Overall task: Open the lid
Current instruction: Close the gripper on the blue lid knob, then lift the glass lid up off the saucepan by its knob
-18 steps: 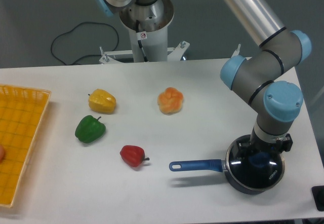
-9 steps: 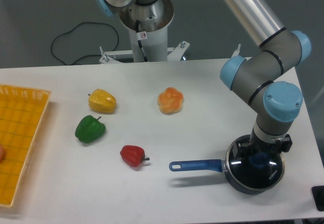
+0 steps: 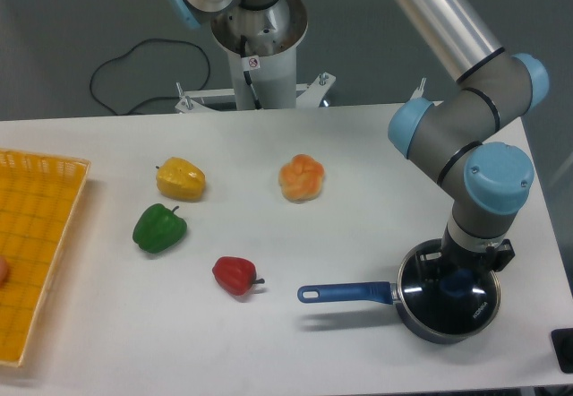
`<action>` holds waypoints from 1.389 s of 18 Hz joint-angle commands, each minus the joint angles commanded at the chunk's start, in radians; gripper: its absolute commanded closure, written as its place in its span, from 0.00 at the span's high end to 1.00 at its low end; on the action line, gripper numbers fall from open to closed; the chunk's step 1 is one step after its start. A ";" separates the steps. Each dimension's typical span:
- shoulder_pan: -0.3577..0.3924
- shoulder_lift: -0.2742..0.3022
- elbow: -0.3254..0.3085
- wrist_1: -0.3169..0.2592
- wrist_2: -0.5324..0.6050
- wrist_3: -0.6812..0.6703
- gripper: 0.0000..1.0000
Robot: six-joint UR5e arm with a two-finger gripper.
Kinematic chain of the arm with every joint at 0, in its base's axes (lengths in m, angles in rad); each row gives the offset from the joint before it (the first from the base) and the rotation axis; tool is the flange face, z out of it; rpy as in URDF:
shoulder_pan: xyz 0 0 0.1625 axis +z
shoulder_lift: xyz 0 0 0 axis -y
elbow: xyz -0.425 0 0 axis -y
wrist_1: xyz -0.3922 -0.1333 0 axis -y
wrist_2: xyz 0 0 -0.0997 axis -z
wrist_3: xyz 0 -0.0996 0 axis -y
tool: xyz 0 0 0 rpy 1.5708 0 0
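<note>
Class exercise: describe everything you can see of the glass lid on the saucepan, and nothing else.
The lid is a round disc of clear glass with a thin metal rim, small white print near its edge and a blue knob at its centre. It lies flat on the dark saucepan, closing it, near the table's right front corner. The gripper stands directly over the knob; its grip cannot be made out.
</note>
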 joint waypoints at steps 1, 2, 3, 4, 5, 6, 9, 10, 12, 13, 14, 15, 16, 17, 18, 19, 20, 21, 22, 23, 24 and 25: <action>0.000 0.002 0.000 0.000 0.000 0.002 0.48; 0.000 0.002 -0.002 0.000 0.000 0.002 0.45; 0.000 0.003 -0.002 0.000 0.000 0.000 0.44; 0.000 0.003 -0.002 0.000 0.000 0.000 0.42; 0.000 0.003 -0.002 0.000 0.000 0.002 0.41; 0.000 0.006 -0.002 0.000 -0.002 0.002 0.41; 0.000 0.018 -0.009 -0.003 0.000 0.002 0.41; 0.000 0.023 -0.017 -0.003 0.002 0.003 0.41; 0.000 0.043 -0.031 -0.008 0.002 0.018 0.41; 0.000 0.058 -0.049 -0.009 0.002 0.026 0.41; 0.005 0.073 -0.066 -0.009 0.002 0.038 0.41; 0.008 0.086 -0.077 -0.011 -0.002 0.047 0.41; 0.009 0.095 -0.084 -0.012 -0.002 0.051 0.41; 0.009 0.103 -0.087 -0.014 -0.002 0.055 0.41; 0.012 0.110 -0.094 -0.017 -0.002 0.057 0.41; 0.014 0.118 -0.095 -0.024 -0.002 0.057 0.41; 0.015 0.123 -0.095 -0.035 -0.002 0.057 0.41; 0.015 0.129 -0.095 -0.047 -0.002 0.057 0.41; 0.015 0.132 -0.095 -0.057 -0.002 0.058 0.41; 0.015 0.135 -0.100 -0.064 0.000 0.058 0.41; 0.015 0.141 -0.106 -0.066 0.000 0.072 0.41; 0.017 0.155 -0.116 -0.064 -0.002 0.090 0.41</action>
